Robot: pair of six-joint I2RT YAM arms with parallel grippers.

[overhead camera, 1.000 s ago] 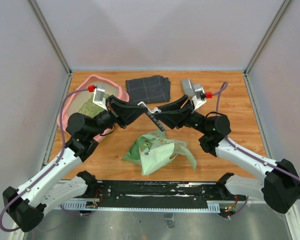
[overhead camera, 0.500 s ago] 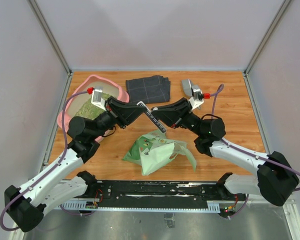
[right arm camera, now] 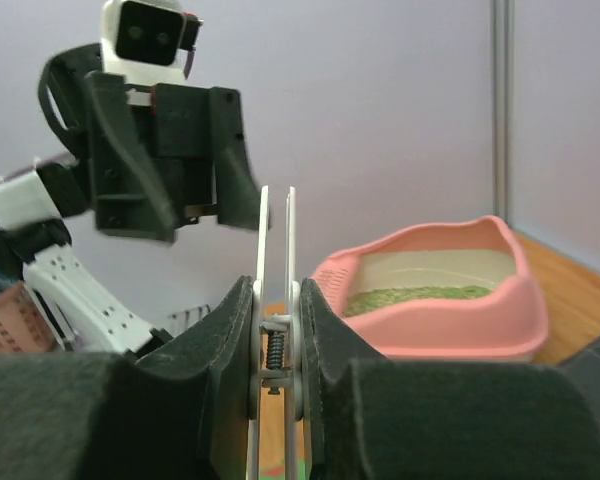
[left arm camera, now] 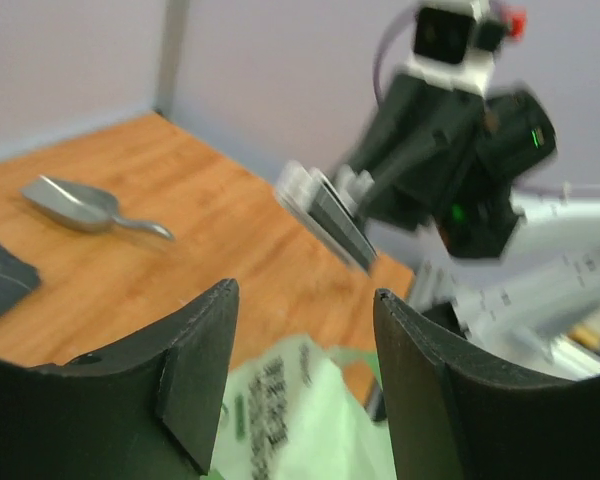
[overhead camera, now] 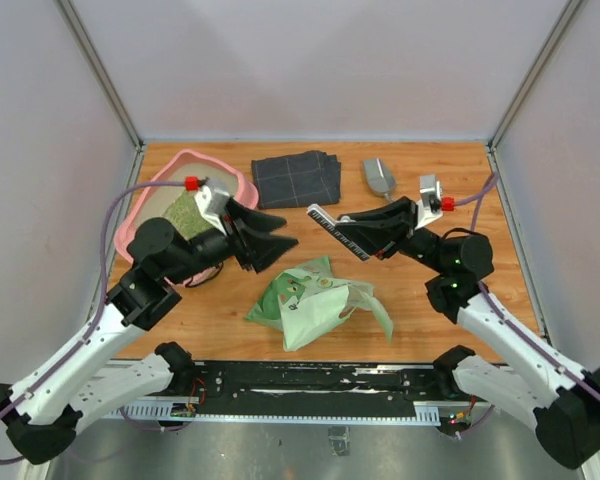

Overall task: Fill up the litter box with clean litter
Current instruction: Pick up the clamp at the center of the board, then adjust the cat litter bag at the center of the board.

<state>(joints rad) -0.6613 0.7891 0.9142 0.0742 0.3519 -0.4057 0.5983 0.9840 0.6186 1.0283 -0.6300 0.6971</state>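
Top external view: litter box point(overhead camera: 195, 157) at 10 o'clock holds some litter point(overhead camera: 178, 212); left end effector point(overhead camera: 288, 232) open, empty; right end effector point(overhead camera: 352, 232) clamps a clip point(overhead camera: 328, 222); filling probably unfinished.

Fig.: Wooden table point(overhead camera: 220, 310), top view. Pink litter box point(overhead camera: 195, 155) at approx. 10 o'clock, by L edge. Dark grey folded cloth point(overhead camera: 297, 177) at 12. Grey metal scoop point(overhead camera: 377, 175) at 1, near cloth, not touching. Crumpled green-and-white plastic bag point(overhead camera: 315, 305) at 6, nr front-centre.

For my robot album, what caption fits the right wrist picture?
Right jaws shut on a white clip; pink litter box with litter behind.
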